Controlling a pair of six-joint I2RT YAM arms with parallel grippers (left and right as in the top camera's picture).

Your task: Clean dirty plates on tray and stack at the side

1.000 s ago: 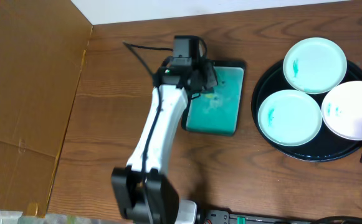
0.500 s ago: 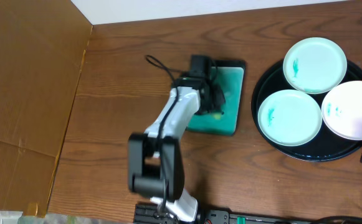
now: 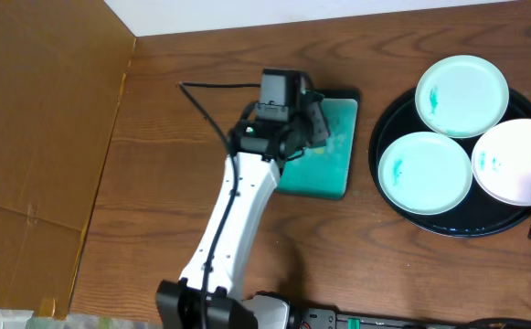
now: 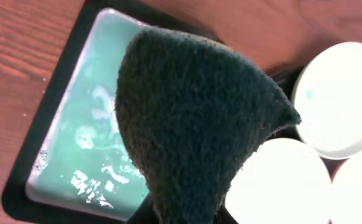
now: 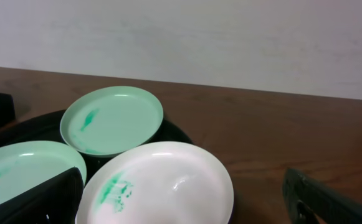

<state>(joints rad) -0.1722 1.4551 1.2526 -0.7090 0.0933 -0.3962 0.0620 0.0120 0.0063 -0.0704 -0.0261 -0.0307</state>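
Three smeared plates on black tray

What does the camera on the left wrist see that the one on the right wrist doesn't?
Only the left wrist view shows the dark green fuzzy scouring pad held close in the left end effector, and the rectangular black-rimmed teal tray, streaked with pale residue. Only the right wrist view shows the pale wall, teal smears on the three small round plates, and the open right end effector. Both show those plates on the glossy round black tray and the brown wooden table.
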